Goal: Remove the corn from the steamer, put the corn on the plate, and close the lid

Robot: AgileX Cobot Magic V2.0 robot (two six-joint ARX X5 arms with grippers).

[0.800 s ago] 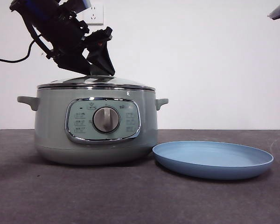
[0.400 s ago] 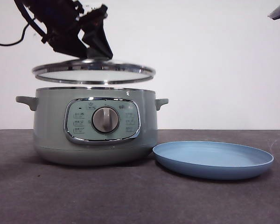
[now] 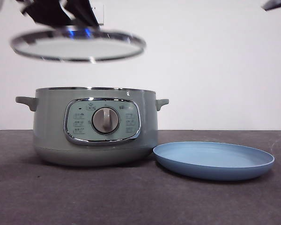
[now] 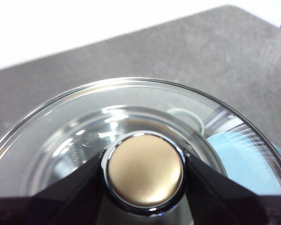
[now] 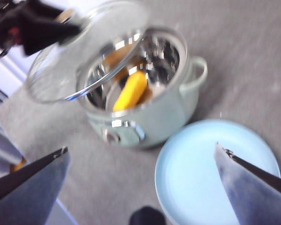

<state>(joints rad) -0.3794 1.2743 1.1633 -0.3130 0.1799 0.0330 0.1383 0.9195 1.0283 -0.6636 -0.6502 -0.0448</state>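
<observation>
While left claw pinches the lid by its knob at upper left, hold it level, well clear, so spread right claw can reach the corn inside the steamer

The front camera sits low, level with the table, close to the steamer and plate, facing a white wall. The left wrist camera looks down at a slant at close range onto the lid and its knob. The right wrist camera looks down from high up and farther off, taking in steamer, plate and lid, which all three views share.
</observation>
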